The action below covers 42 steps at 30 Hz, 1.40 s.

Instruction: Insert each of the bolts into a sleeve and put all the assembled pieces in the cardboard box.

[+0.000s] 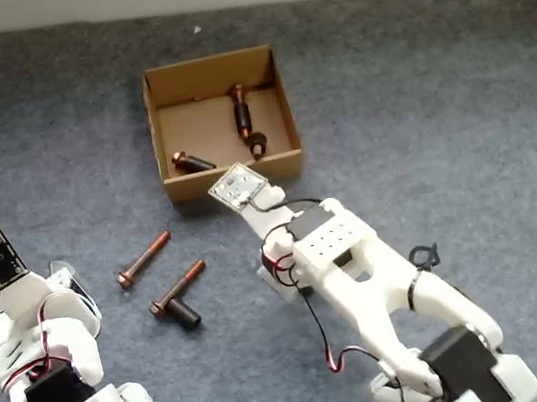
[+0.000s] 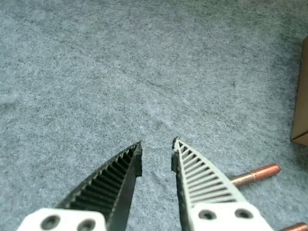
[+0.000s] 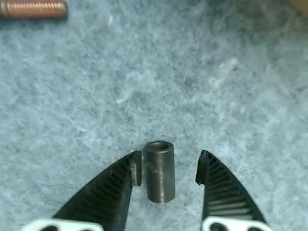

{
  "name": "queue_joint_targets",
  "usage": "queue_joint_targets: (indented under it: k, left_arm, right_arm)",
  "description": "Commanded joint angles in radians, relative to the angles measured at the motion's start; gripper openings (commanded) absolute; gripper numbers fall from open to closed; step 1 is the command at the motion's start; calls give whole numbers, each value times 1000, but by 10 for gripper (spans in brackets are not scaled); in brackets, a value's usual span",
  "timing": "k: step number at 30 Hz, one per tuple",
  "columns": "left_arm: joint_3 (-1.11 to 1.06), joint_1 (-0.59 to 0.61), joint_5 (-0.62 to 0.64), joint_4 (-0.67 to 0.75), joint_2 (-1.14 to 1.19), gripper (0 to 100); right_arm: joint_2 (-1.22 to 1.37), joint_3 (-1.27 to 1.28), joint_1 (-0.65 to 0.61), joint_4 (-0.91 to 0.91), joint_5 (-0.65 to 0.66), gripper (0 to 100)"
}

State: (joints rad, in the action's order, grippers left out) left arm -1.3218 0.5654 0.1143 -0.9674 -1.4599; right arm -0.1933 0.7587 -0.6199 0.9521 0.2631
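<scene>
Sleeve (image 3: 159, 171): smooth dark metal cylinder

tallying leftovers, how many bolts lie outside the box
2: a bare bolt in front of the cardboard box, a second bolt beside it, by a black sleeve. More may be hidden.

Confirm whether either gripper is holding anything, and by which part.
Nothing is held. The right gripper is open around a dark sleeve, with a gap on each side, not touching it. The left gripper is open over bare carpet.
</scene>
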Motion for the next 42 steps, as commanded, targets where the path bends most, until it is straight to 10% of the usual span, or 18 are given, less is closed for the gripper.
queue_joint_targets:
  k: [1,24,42]
  left_arm:
    - [2,-15,-9,12,-1,137]
    - [-16,-73,-26,18,-1,140]
    - [166,-286,-219,-150,10,141]
  right_arm:
    - [73,-19,30,-8,11,180]
    - [104,-19,62,90,52,5]
    - [-458,-10,70,292,-207,5]
